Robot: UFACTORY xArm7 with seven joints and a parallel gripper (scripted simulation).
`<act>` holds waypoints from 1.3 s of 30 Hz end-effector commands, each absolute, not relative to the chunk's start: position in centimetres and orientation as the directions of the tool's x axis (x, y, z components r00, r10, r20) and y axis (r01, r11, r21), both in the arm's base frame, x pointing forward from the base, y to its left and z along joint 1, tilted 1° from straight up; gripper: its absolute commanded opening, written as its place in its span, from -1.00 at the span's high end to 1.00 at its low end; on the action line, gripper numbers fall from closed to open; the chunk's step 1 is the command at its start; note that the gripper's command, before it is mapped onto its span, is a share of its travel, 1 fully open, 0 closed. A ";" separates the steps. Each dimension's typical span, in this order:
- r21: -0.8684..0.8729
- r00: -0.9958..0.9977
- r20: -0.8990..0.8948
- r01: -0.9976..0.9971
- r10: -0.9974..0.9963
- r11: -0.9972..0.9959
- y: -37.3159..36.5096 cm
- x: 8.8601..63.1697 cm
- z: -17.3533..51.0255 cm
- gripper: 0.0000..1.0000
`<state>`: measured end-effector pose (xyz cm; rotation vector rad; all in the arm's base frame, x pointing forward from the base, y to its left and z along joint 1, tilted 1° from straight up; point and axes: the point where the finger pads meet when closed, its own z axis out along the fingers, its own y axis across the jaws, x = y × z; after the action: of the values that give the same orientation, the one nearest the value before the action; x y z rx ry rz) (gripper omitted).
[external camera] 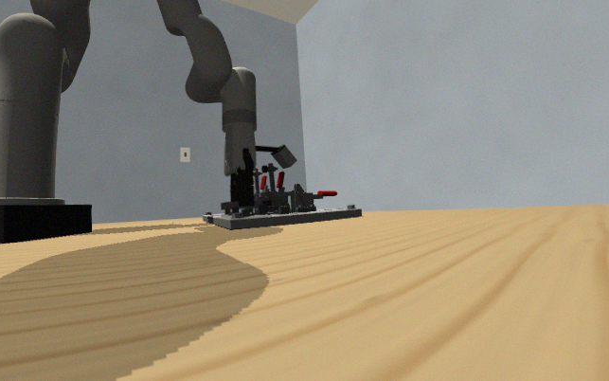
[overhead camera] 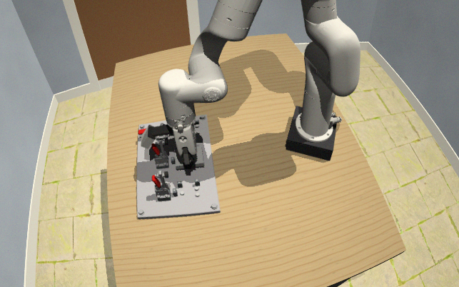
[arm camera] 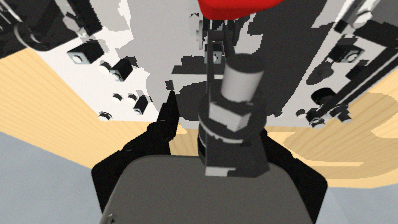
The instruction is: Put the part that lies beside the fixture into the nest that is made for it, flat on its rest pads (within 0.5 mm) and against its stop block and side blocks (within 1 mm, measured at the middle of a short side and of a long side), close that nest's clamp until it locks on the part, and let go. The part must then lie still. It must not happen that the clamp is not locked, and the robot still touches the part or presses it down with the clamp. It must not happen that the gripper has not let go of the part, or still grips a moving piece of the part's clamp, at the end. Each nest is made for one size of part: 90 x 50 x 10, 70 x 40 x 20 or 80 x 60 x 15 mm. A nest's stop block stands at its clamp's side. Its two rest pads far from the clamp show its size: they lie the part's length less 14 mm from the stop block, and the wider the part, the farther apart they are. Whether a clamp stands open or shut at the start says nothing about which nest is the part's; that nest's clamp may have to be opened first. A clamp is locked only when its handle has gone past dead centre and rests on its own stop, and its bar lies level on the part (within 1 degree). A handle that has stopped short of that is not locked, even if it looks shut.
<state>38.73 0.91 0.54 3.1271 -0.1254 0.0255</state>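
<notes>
The grey fixture plate point(overhead camera: 188, 208) point(external camera: 297, 217) point(arm camera: 165, 40) lies on the wooden table and carries three nests with red-handled clamps. My gripper point(overhead camera: 188, 162) point(external camera: 241, 190) point(arm camera: 205, 101) points straight down over the middle nest and is shut on the dark grey part point(overhead camera: 199, 165), which is low over that nest's pads. The middle clamp's red handle point(overhead camera: 156, 150) point(external camera: 263, 182) point(arm camera: 235, 7) stands up. In the wrist view this clamp's spindle point(arm camera: 241, 82) stands in front of the fingers and hides most of the part. I cannot tell whether the part touches the pads.
The near nest's clamp handle point(overhead camera: 156, 180) point(external camera: 280, 180) also stands up. The far nest's handle point(overhead camera: 140, 131) point(external camera: 327, 192) lies flat. Small pads and blocks point(overhead camera: 197, 189) point(arm camera: 122, 70) dot the plate. The robot's black base point(overhead camera: 311, 144) point(external camera: 27, 223) sits to the right.
</notes>
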 end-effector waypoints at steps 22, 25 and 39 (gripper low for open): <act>0.011 0.997 0.021 -0.080 -0.080 -0.997 0.8 39.0 0.1 1.00; 0.011 0.997 0.021 -0.080 -0.080 -0.997 0.7 39.0 0.1 1.00; 0.011 0.997 0.021 -0.080 -0.080 -0.997 0.7 39.0 0.1 1.00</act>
<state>38.88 0.74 -0.01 3.1271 -0.1254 0.0256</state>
